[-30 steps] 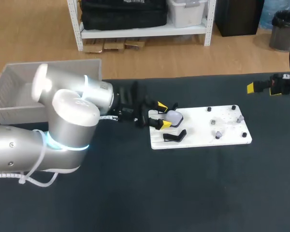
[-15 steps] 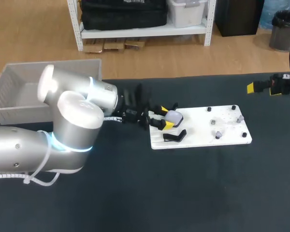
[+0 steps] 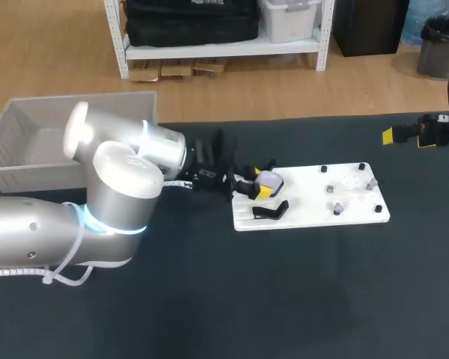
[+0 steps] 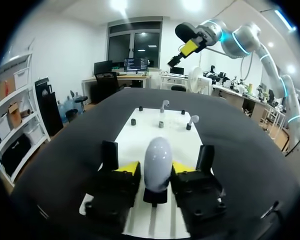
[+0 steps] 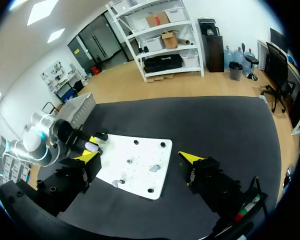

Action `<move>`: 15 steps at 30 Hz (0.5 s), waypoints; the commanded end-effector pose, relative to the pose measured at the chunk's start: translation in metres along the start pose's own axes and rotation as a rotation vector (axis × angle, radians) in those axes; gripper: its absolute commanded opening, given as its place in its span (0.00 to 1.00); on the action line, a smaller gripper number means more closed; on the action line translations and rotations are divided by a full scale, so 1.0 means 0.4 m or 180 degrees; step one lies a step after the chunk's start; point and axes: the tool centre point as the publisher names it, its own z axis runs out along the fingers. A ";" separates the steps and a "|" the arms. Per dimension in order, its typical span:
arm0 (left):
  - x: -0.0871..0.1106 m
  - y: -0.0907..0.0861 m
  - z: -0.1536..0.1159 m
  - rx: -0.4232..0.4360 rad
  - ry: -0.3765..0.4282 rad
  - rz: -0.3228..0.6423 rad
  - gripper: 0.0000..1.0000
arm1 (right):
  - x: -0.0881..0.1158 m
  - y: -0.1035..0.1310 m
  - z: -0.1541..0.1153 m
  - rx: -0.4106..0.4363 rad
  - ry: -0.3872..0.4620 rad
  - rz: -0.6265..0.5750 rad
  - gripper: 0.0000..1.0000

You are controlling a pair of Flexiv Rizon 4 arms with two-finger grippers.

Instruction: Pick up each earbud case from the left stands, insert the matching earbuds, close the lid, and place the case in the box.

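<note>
In the head view, the left gripper [image 3: 260, 182] has moved right since a second ago. Its yellow tips were wider apart over the board's left end then, and now they sit close on either side of the earbud case [image 3: 270, 179]. The case is on the far-left stand of the white board [image 3: 314, 209]. An empty black stand [image 3: 272, 211] is just nearer. The earbuds [image 3: 371, 182] are on pegs at the board's right end, unmoved. The grey box [image 3: 30, 142] is at the far left. The right gripper [image 3: 408, 138] hovers at the far right, where it was before.

In the left wrist view, the case is upright on its stand between the fingers. The jaws are narrowed to just beside it, with a thin gap on one side, so it is not gripped.

In the right wrist view, the jaws are spread wide and hold nothing, well above the table, with the board ahead of them.
</note>
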 end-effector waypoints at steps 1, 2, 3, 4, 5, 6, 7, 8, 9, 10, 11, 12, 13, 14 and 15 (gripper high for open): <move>0.006 0.008 -0.002 0.0007 0.0002 -0.0023 0.13 | 0.000 0.002 -0.002 0.0011 0.0001 0.0002 1.00; 0.006 0.008 -0.003 0.0009 -0.0007 -0.0034 0.04 | 0.000 0.002 -0.002 0.0011 0.0001 0.0002 1.00; 0.006 0.008 -0.003 0.0011 -0.0011 -0.0038 0.00 | 0.000 0.002 -0.002 0.0011 0.0001 0.0002 1.00; 0.006 0.008 -0.004 0.0015 -0.0014 -0.0039 0.00 | 0.000 0.002 -0.002 0.0011 0.0001 0.0002 1.00; 0.005 0.006 -0.006 0.0021 -0.0015 -0.0037 0.00 | 0.000 0.002 -0.002 0.0011 0.0001 0.0002 1.00; 0.002 0.003 -0.007 0.0041 -0.0019 -0.0027 0.00 | 0.000 0.002 -0.002 0.0011 0.0001 0.0002 1.00; -0.001 0.000 -0.008 0.0053 -0.0026 -0.0021 0.00 | 0.000 0.002 -0.002 0.0011 0.0001 0.0002 1.00; -0.004 -0.002 -0.009 0.0066 -0.0030 -0.0016 0.00 | 0.000 0.002 -0.002 0.0011 0.0001 0.0002 1.00; -0.007 -0.006 -0.012 0.0091 -0.0041 -0.0008 0.00 | 0.000 0.002 -0.002 0.0011 0.0001 0.0002 1.00; -0.010 -0.009 -0.015 0.0105 -0.0044 -0.0005 0.00 | 0.000 0.002 -0.002 0.0011 0.0001 0.0002 1.00; -0.013 -0.011 -0.019 0.0110 -0.0042 -0.0001 0.00 | 0.000 0.002 -0.002 0.0011 0.0001 0.0002 1.00; -0.017 -0.013 -0.025 0.0111 -0.0043 0.0002 0.00 | 0.000 0.002 -0.002 0.0011 0.0001 0.0002 1.00; -0.021 -0.014 -0.032 0.0110 -0.0057 0.0002 0.00 | 0.000 0.002 -0.002 0.0011 0.0001 0.0002 1.00; -0.025 -0.015 -0.038 0.0100 -0.0071 0.0005 0.00 | 0.000 0.002 -0.002 0.0011 0.0001 0.0002 1.00; -0.029 -0.015 -0.044 0.0092 -0.0075 0.0010 0.00 | 0.000 0.002 -0.002 0.0011 0.0001 0.0002 1.00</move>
